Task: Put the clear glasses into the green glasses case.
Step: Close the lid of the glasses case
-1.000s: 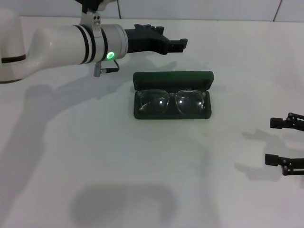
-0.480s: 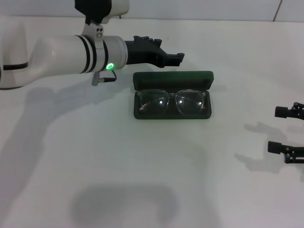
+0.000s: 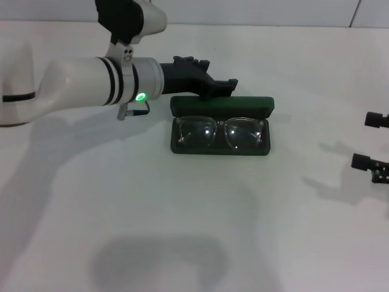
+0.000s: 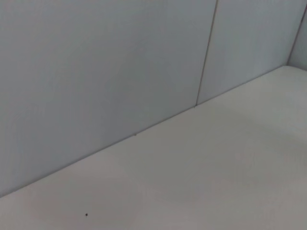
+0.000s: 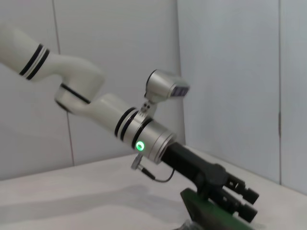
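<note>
Since a second earlier, your left tool (image 3: 228, 86) had dropped toward the green glasses case (image 3: 221, 126) until its tip sat right at the top edge of the raised lid, and that lid had tipped forward, showing narrower than before. Your right tool (image 3: 377, 146) had pulled away toward the right edge of the head view, so only the ends of its two fingers (image 3: 363, 161) remained in sight.

You could see the case lying open near the middle of the white desk (image 3: 182, 231), with the lid standing along its far side. The clear glasses (image 3: 220, 132) lay inside the lower tray, lenses side by side and filling nearly its full width.

Your left tool's black fingers were open, though with no clear gap showing between them in the head view; in the right wrist view the same tool (image 5: 240, 201) reached down over the green lid (image 5: 211, 213) with its fingers apart. Whether it actually touched the lid could not be told. A green light glowed on the left arm's wrist (image 3: 141, 96).

Your right tool's fingers stood well apart, one above the other in the head view, holding nothing and far from the case. Your left wrist view showed only bare wall and desk.
</note>
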### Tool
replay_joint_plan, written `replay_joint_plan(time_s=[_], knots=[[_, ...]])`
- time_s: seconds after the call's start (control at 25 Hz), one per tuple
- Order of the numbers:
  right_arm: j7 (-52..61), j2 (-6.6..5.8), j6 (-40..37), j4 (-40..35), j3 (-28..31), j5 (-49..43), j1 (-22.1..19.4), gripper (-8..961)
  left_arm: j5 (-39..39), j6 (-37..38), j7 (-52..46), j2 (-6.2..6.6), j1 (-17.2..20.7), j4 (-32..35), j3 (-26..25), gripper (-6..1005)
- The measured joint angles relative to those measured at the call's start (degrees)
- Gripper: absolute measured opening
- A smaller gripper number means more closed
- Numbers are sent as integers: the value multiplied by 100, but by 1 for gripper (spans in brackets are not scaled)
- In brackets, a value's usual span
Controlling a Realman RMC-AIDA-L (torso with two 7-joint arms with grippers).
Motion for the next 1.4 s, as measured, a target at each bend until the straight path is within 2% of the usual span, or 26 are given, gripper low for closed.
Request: replay_joint_plan(time_s=[0.52, 0.76, 1.04, 1.2, 1.4], knots=[[0, 2, 74, 101, 62, 5, 161, 857, -164, 98, 576, 4, 223, 135, -69, 861], [0, 11, 113, 100, 64, 5, 169, 854, -813, 661, 1227, 10, 536, 131, -61, 861], [0, 12, 154, 99, 64, 5, 196, 849, -1321, 1057, 1570, 24, 731, 73, -64, 861], [-4, 12, 180, 99, 68, 5, 209, 847, -2081, 1747, 1941, 47, 989, 71, -60, 861], [-122, 21, 215, 102, 73, 85, 204, 844, -2385, 2320, 1985, 80, 1170, 8, -63, 861]])
